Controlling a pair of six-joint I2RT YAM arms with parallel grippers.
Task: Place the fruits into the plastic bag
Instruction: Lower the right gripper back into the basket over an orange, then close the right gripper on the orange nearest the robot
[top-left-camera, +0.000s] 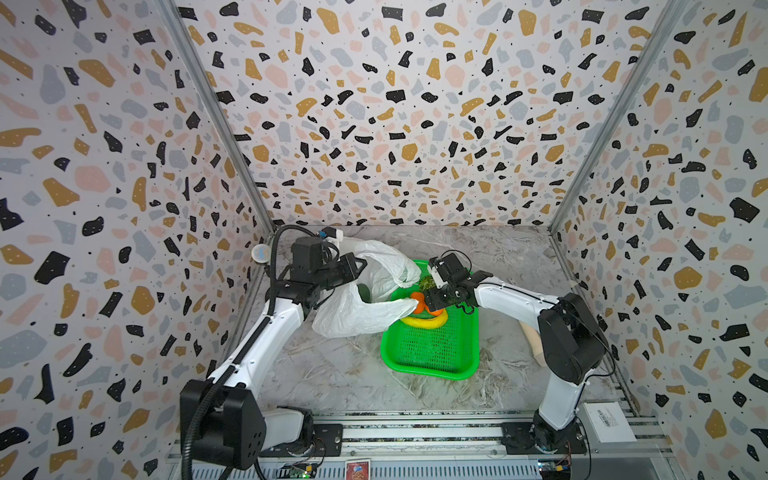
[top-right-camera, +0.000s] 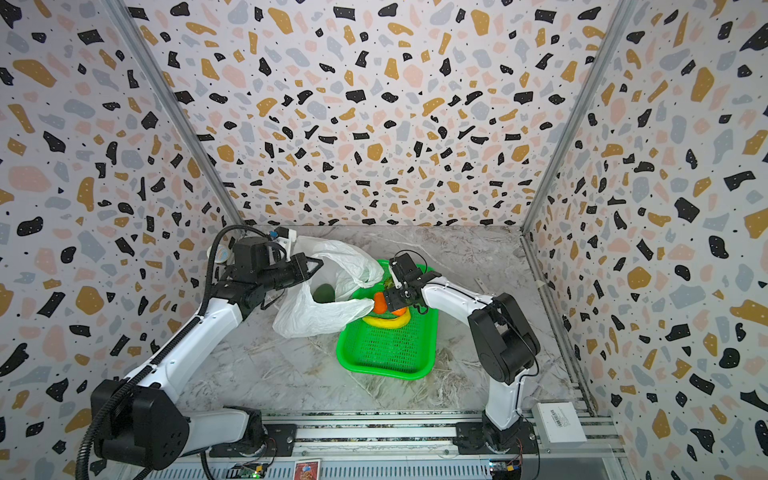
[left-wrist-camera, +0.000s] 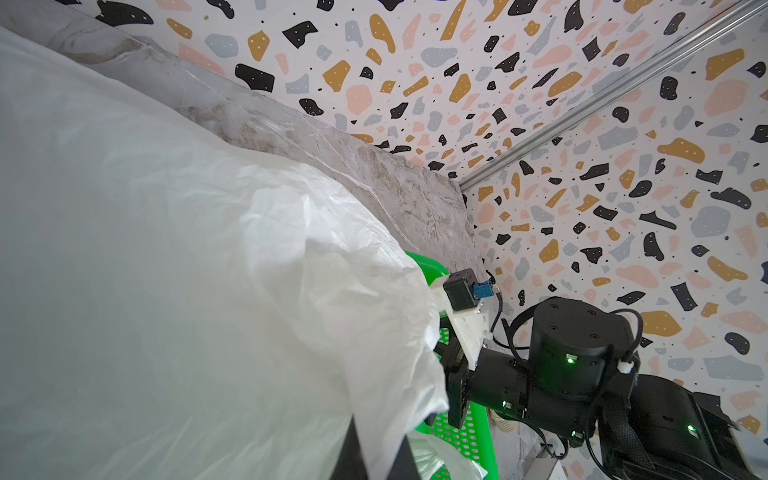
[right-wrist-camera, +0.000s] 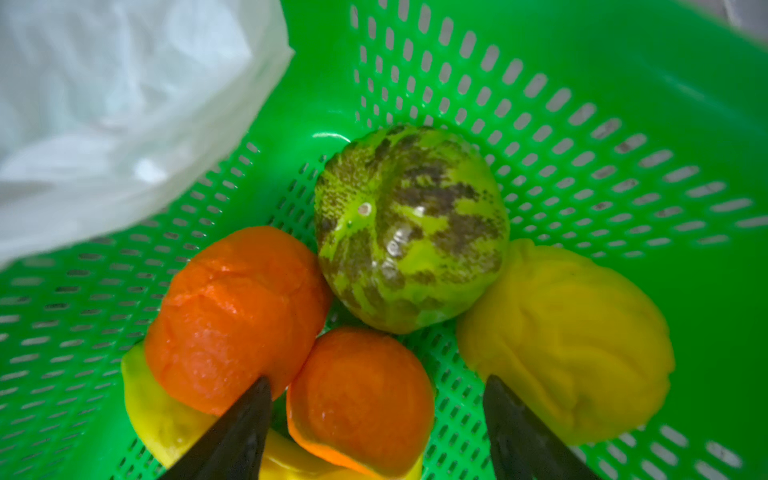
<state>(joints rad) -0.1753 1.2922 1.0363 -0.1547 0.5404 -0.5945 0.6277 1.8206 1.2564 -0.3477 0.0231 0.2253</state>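
The white plastic bag (top-left-camera: 357, 316) (top-right-camera: 316, 320) lies left of the green tray (top-left-camera: 432, 353) (top-right-camera: 386, 353), its mouth towards the tray. My left gripper (top-left-camera: 360, 266) (left-wrist-camera: 376, 453) is shut on the bag's upper rim and holds it up. A dark green avocado (top-left-camera: 365, 293) (top-right-camera: 324, 293) shows inside the bag. In the tray lie two oranges (right-wrist-camera: 237, 311) (right-wrist-camera: 365, 399), a bumpy green fruit (right-wrist-camera: 411, 224), a yellow lemon-like fruit (right-wrist-camera: 569, 349) and a banana (top-left-camera: 428, 322) under the oranges. My right gripper (right-wrist-camera: 376, 384) (top-left-camera: 424, 301) is open, its fingers on either side of the smaller orange.
A beige stick (top-left-camera: 534, 340) lies on the marble table behind the right arm's elbow. A white box (top-left-camera: 609, 422) sits at the front right by the rail. A small round blue-and-white object (top-left-camera: 261, 252) is at the left wall. Patterned walls enclose three sides.
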